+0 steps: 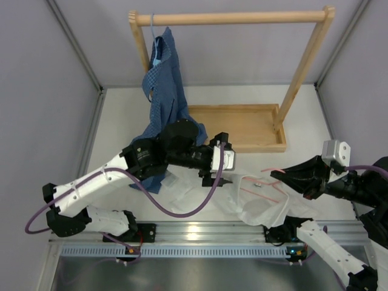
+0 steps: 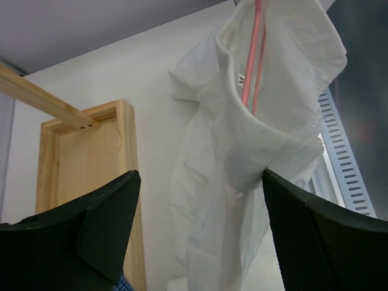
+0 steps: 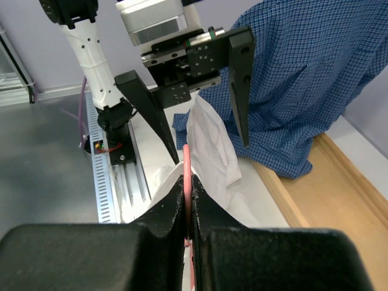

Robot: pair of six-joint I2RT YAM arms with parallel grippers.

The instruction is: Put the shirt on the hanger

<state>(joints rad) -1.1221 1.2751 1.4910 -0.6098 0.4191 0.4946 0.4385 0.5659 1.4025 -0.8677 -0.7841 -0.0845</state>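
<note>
The white shirt (image 1: 254,206) is held up over the table near the front edge, hanging from the pink hanger (image 1: 267,187). My right gripper (image 1: 277,176) is shut on the hanger's wire (image 3: 188,167), with white cloth (image 3: 209,136) just beyond its fingertips (image 3: 173,200). My left gripper (image 1: 217,177) is open and points at the shirt. In the left wrist view the shirt (image 2: 224,176) hangs between and beyond the spread fingers (image 2: 103,224), and the hanger (image 2: 251,60) shows inside the collar. The cloth touches the right finger; the jaws are not closed on it.
A blue checked shirt (image 1: 162,91) hangs on a light blue hanger from the wooden rack (image 1: 236,18) at the back left, its tail trailing onto the table. The rack's wooden base tray (image 1: 242,124) lies behind the shirt. A metal rail (image 1: 200,233) runs along the near edge.
</note>
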